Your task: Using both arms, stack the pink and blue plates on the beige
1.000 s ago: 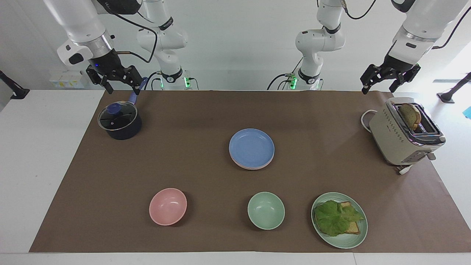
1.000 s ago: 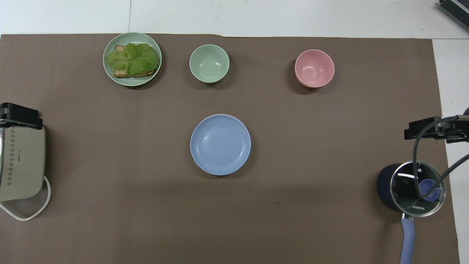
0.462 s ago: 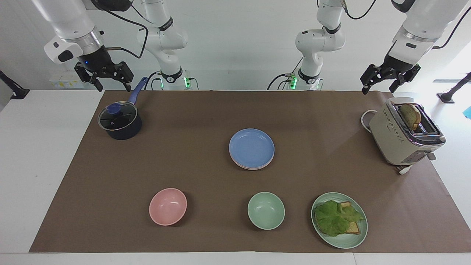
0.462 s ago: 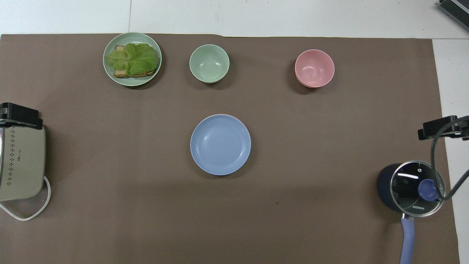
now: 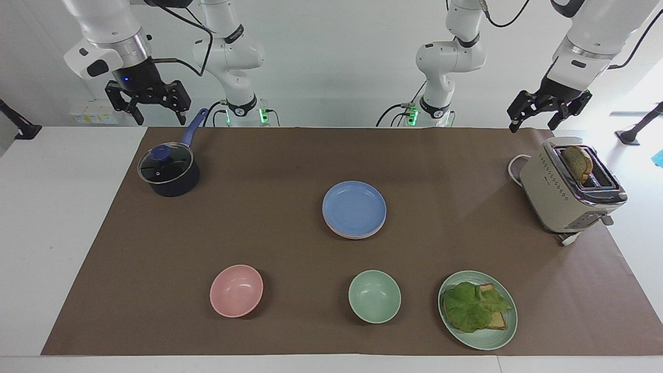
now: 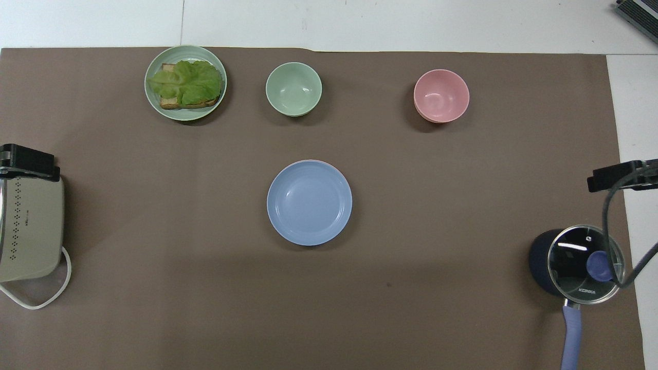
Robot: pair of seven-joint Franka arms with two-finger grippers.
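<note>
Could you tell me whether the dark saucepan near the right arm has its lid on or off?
On. The glass lid sits flat on the saucepan, its blue knob upward.

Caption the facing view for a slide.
Blue plate tops the stack at mid-table; both open grippers, left and right, hang raised at the table's ends.

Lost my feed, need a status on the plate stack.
Left claw open, up over the toaster; right claw open, up by the pot. Blue plate tops the stack, pink rim beneath; beige not visible. Nothing in the way.
</note>
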